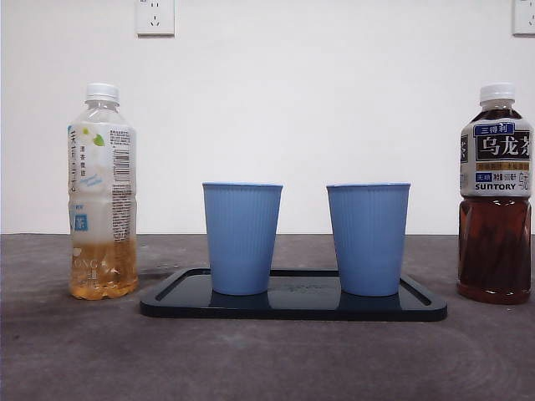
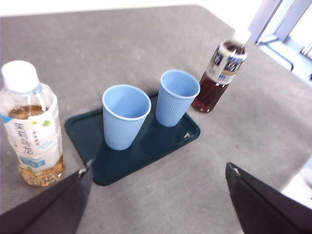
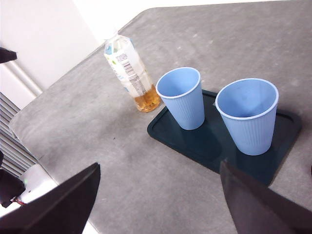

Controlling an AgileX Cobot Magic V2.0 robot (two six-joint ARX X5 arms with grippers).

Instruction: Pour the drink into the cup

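On the table's dark tray (image 1: 422,307) we see two blue cups (image 1: 242,238) between two capped bottles (image 1: 102,192); both grippers' jaws spread apart.

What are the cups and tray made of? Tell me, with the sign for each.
Cups: likely thin plastic, matte blue, finely ribbed walls. Tray: probably hard plastic, dark and glossy; it mirrors the cups' bases.
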